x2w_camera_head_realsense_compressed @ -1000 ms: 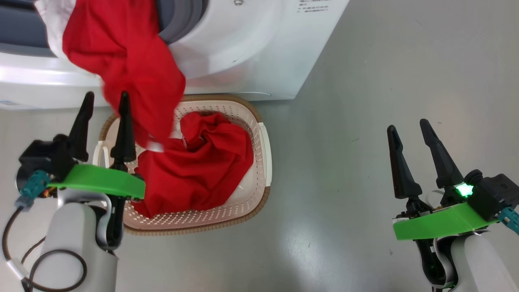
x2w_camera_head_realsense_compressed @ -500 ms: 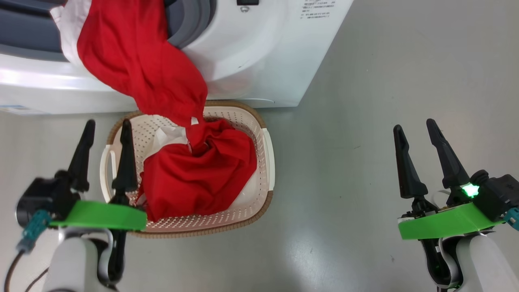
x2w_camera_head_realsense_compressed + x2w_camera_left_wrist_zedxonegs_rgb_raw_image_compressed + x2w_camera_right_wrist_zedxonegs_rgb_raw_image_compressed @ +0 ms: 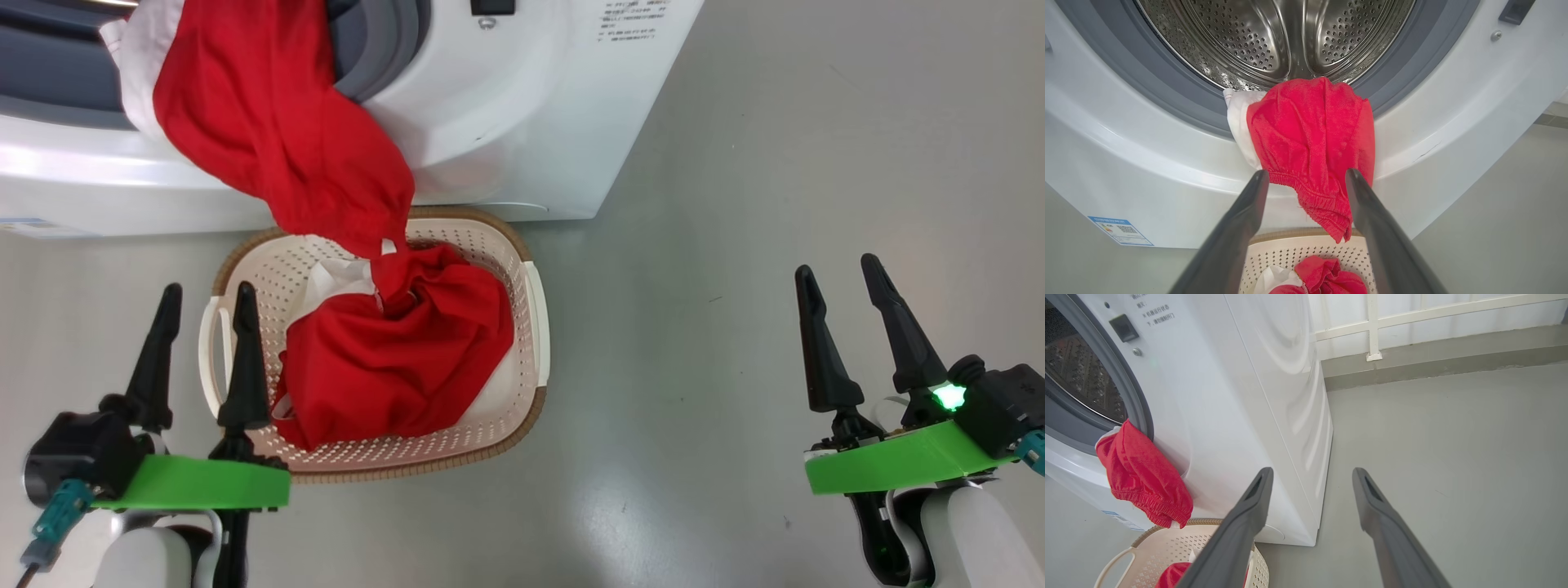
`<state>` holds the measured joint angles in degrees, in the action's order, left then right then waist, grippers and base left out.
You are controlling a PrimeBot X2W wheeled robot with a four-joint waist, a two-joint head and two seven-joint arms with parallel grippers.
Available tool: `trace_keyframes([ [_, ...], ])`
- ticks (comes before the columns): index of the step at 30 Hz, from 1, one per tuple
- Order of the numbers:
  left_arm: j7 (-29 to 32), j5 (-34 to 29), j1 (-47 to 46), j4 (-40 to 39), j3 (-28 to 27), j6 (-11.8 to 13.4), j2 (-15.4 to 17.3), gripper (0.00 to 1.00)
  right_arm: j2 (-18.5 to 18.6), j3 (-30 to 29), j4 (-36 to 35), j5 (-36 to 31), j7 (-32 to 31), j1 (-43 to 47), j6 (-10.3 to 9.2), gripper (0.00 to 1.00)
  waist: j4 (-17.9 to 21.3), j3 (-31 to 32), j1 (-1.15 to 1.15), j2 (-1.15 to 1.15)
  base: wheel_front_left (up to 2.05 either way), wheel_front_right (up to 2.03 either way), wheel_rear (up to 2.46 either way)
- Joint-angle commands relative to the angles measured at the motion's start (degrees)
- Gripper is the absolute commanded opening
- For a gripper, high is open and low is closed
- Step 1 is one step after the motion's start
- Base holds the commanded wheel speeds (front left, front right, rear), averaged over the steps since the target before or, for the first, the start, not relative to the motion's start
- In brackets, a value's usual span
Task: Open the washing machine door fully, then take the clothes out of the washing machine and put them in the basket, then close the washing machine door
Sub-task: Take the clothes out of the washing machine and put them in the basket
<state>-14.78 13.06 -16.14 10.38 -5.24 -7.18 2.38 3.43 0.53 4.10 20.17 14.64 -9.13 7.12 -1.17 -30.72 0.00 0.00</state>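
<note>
I'm seeing the hanging red garment (image 3: 277, 139), white-trimmed, draping limp from the steel drum (image 3: 1290, 36) over the grey gasket (image 3: 1167, 102), its elastic hem dangling over the basket (image 3: 539, 327). The crumpled red garment (image 3: 400, 359) is lying inside that perforated cream basket. The left gripper (image 3: 208, 287) and right gripper (image 3: 837, 264) are hovering, fingers spread, gripping nothing.

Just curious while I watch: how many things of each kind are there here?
Washing machine: 1
Basket: 1
Red garments: 2, the hanging garment and the garment in the basket
Pincers: 2, left pincer, right pincer
Total: 6
</note>
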Motion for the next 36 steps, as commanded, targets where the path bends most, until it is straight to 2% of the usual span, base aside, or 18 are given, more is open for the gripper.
trace_keyframes([
  [1, -0.22, -0.35, 0.67, -1.57, -1.57, -0.31, 0.84, 1.0, 0.13, 1.1, -1.44, -0.1, 0.36, 1.05, 0.36, 1.0, -0.05, 0.04, 0.0, 0.0, 0.0, 0.0, 0.0],
  [4, -0.22, 0.37, -1.05, -1.28, -0.24, -0.31, 0.92, 1.0, 0.09, 0.84, -1.44, -0.14, 0.36, 1.19, 0.36, 1.0, -0.4, 0.03, 0.0, 0.0, 0.0, 0.0, 0.0],
  [9, -0.22, 1.57, -8.88, 1.44, 2.19, -0.31, 3.87, 1.0, -0.01, 0.94, -1.37, -0.24, 0.36, 0.81, 0.36, 1.0, -0.93, -0.46, 0.0, 0.0, 0.0, 0.0, 0.0],
  [14, -0.22, 3.91, -19.02, 9.43, 5.12, -0.31, 7.19, 1.0, -0.1, 1.46, -1.23, -0.19, 0.36, -0.08, 0.36, 1.0, -0.58, -1.13, 0.0, 0.0, 0.0, 0.0, 0.0],
  [20, 1.91, 8.97, -31.52, 24.68, 11.33, -0.31, 10.63, 1.0, -0.32, 2.0, -1.01, 0.16, 0.36, -0.45, 0.36, 1.0, 0.56, -1.86, 0.0, 0.0, 0.0, 0.0, 0.0],
  [28, 6.49, 20.25, -44.41, 36.83, 17.25, -0.31, 12.66, 1.0, -0.51, 2.08, -1.23, 0.71, 0.36, -1.26, 0.36, 1.0, 2.01, -3.53, 0.0, 0.0, 0.0, 0.0, 0.0],
  [36, 8.51, 23.57, -50.61, 45.53, 22.69, -0.31, 14.09, 1.0, -0.54, 2.63, -1.47, 2.05, 0.36, -2.17, 0.36, 1.0, 3.37, -4.74, 0.0, 0.0, 0.0, 0.0, 0.0],
])
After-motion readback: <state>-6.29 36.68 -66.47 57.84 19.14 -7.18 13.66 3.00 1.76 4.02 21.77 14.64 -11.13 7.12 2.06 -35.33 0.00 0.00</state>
